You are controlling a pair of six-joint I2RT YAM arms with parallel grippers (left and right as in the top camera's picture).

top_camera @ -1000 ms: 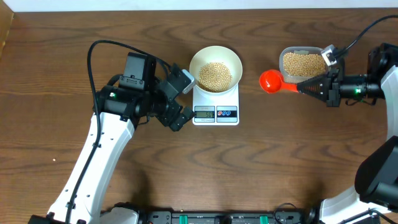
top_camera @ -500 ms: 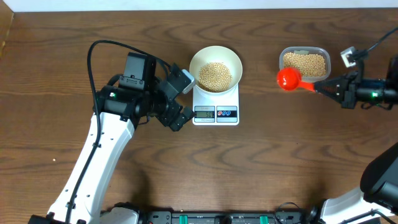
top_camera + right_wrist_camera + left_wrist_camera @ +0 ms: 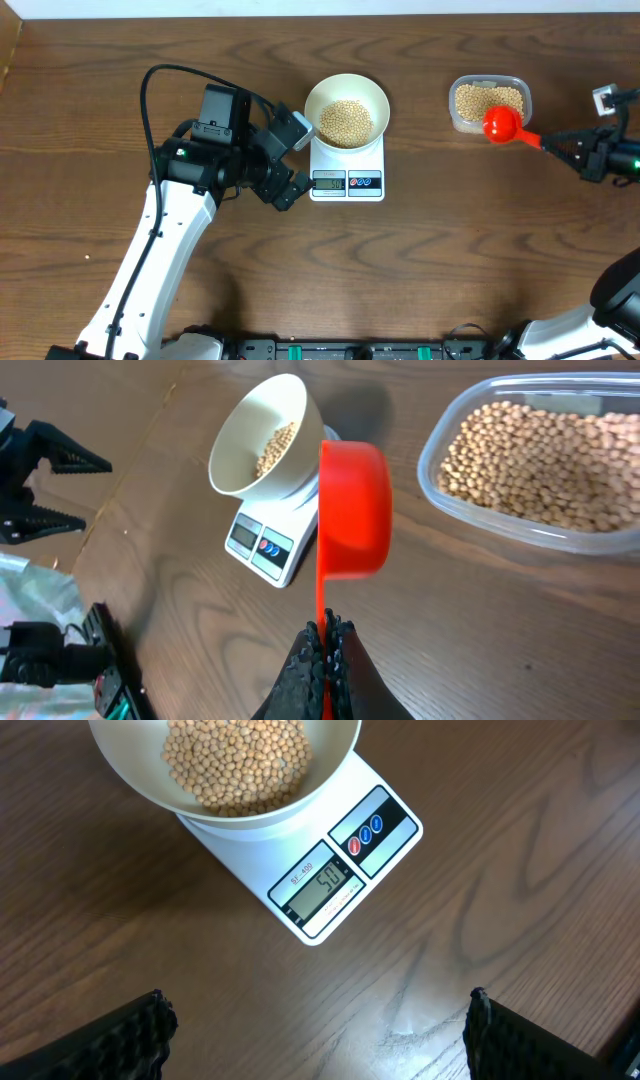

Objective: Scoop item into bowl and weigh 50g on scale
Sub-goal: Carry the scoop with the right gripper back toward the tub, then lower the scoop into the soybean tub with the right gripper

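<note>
The white bowl (image 3: 346,108) holds tan beans (image 3: 346,120) and stands on the white scale (image 3: 348,175). In the left wrist view the bowl (image 3: 225,770) sits on the scale (image 3: 330,870), whose display reads about 50. My left gripper (image 3: 284,186) (image 3: 318,1030) is open and empty, just left of the scale. My right gripper (image 3: 560,147) (image 3: 325,635) is shut on the handle of a red scoop (image 3: 503,124) (image 3: 352,510), held at the front right edge of the clear tub of beans (image 3: 489,101) (image 3: 545,460). The scoop's inside is turned away, so its content is hidden.
The brown wooden table (image 3: 420,260) carries the scale and the tub. A black cable (image 3: 190,75) loops over the left arm. The table's far edge runs along the top of the overhead view.
My right gripper has carried the red scoop to the right, from between the scale and the tub to the tub's front right edge. The left arm has not moved.
</note>
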